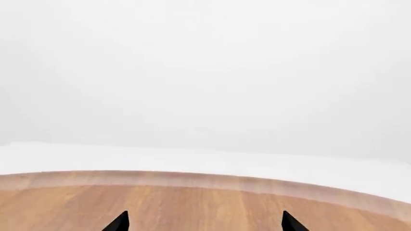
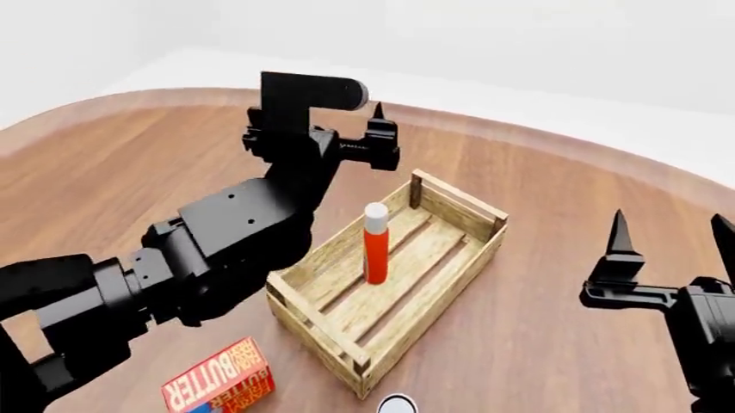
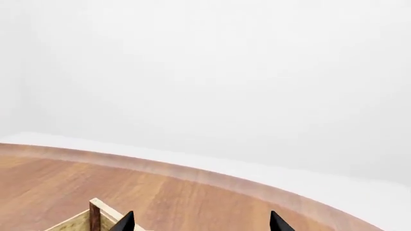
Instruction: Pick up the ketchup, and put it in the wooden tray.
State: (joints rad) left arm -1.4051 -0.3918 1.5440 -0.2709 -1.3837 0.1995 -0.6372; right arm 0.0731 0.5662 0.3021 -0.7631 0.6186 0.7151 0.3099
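Note:
The ketchup [image 2: 374, 244], a slim red-orange bottle with a white cap, stands upright on the slatted floor inside the wooden tray [image 2: 455, 203], apart from both grippers. My left gripper [image 2: 365, 129] is open and empty, raised above the table just beyond the tray's far left side. In the left wrist view my left gripper [image 1: 205, 224] shows only bare table between its tips. My right gripper [image 2: 672, 228] is open and empty, to the right of the tray. In the right wrist view my right gripper [image 3: 200, 224] has a corner post of the tray [image 3: 95, 215] beside it.
A red-orange butter box [image 2: 219, 380] lies on the round wooden table [image 2: 138, 163] in front of the tray's left end. A small white round top [image 2: 397, 403] shows at the lower edge, near the tray's front corner. The table's curved far edge [image 1: 192, 179] meets white floor.

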